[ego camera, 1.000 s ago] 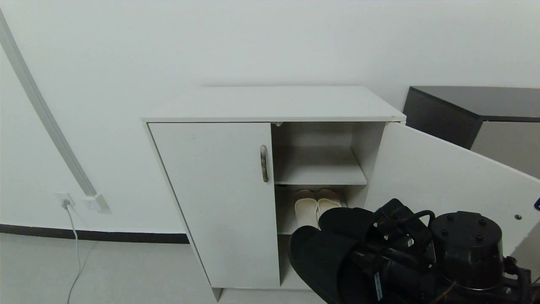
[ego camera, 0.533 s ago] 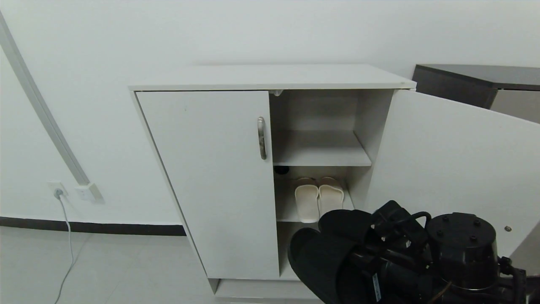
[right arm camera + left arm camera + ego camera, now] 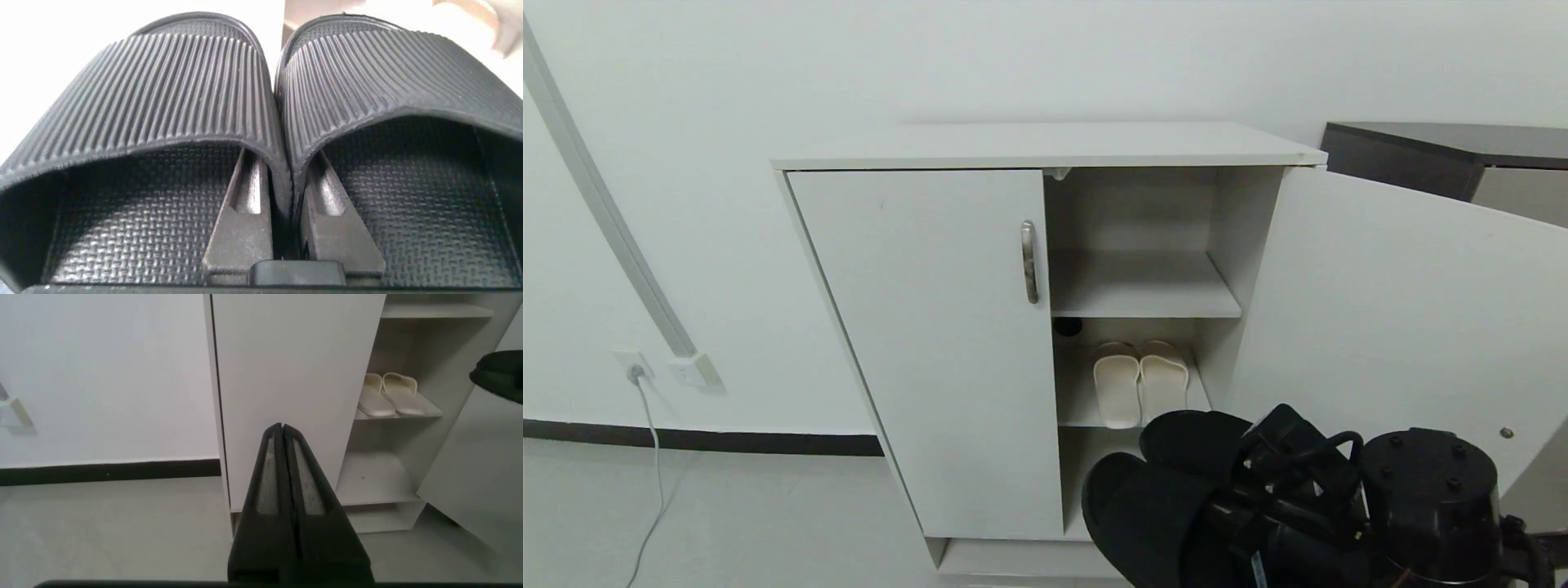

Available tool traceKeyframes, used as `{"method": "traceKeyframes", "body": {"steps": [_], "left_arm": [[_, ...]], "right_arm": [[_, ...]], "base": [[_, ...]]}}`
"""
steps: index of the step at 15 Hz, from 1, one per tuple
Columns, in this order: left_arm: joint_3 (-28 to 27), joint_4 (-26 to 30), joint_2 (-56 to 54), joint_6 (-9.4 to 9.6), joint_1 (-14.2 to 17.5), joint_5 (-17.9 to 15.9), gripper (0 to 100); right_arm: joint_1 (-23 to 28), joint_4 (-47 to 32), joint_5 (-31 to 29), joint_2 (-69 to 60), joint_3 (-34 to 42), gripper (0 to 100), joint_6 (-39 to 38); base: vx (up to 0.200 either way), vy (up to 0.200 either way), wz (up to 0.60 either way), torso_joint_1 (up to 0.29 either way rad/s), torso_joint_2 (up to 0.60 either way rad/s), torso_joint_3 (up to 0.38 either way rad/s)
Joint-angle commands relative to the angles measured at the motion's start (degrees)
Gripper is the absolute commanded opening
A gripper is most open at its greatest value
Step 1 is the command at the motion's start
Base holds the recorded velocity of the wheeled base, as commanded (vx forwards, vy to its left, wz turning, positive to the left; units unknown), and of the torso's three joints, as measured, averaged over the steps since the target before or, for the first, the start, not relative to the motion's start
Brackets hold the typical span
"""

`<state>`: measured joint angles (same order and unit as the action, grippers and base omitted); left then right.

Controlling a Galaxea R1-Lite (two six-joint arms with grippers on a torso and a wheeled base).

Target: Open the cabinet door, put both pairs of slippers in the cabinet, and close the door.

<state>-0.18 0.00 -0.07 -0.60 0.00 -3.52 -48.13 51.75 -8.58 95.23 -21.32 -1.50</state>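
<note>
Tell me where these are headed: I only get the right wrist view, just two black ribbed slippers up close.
Observer: The right gripper holds the black slippers before a white cabinet whose right door stands open.
Operator: Anything inside?
Observer: A pair of cream slippers lies side by side on the middle shelf.
Operator: And the other arm?
Observer: The left gripper is shut and empty, pointing at the closed left door.
</note>
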Motion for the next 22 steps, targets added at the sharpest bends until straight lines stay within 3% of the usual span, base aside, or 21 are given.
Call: {"method": "traceKeyframes", "body": {"steps": [1, 6, 11, 13, 16, 19, 20, 22], "left_arm": [[0.0, -0.1, 0.1, -0.02, 0.0, 0.0, 0], [0.0, -0.1, 0.1, -0.11, 0.0, 0.0, 0], [0.0, -0.1, 0.1, 0.07, 0.0, -0.1, 0], [0.0, -0.1, 0.1, 0.16, 0.0, -0.1, 0], [0.0, -0.1, 0.1, 0.07, 0.0, -0.1, 0], [0.0, -0.1, 0.1, 0.07, 0.0, -0.1, 0], [0.0, -0.1, 0.1, 0.07, 0.0, -0.1, 0], [0.0, -0.1, 0.1, 0.07, 0.0, -0.1, 0]], "right_arm": [[0.0, 0.3, 0.2, 0.2, 0.7, 0, 0.2], [-0.7, 4.1, 0.1, 2.2, 1.9, 0, 0.5], [-1.4, 12.9, -0.9, 7.6, 1.9, 0, 0.6], [-1.7, 15.8, -11.9, 13.8, -4.9, 0, -0.1], [-6.0, 14.4, -21.5, 21.2, -15.0, 0, -1.1], [-8.0, 0.6, -27.8, 21.1, -24.6, 0, -5.6], [-8.2, -11.2, -32.6, 20.3, -33.1, 0, -11.4], [-8.2, -25.2, -38.4, 19.8, -42.2, 0, -17.2]], "base": [[0.000, 0.000, 0.00, -0.007, 0.13, 0.090], [0.000, 0.000, -0.12, 0.000, 0.03, 0.018], [0.000, 0.000, 0.00, 0.000, 0.00, 0.000], [0.000, 0.000, 0.00, 0.000, 0.00, 0.000], [0.000, 0.000, 0.00, 0.000, 0.00, 0.000], [0.000, 0.000, 0.00, 0.000, 0.00, 0.000], [0.000, 0.000, 0.00, 0.000, 0.00, 0.000], [0.000, 0.000, 0.00, 0.000, 0.00, 0.000]]}}
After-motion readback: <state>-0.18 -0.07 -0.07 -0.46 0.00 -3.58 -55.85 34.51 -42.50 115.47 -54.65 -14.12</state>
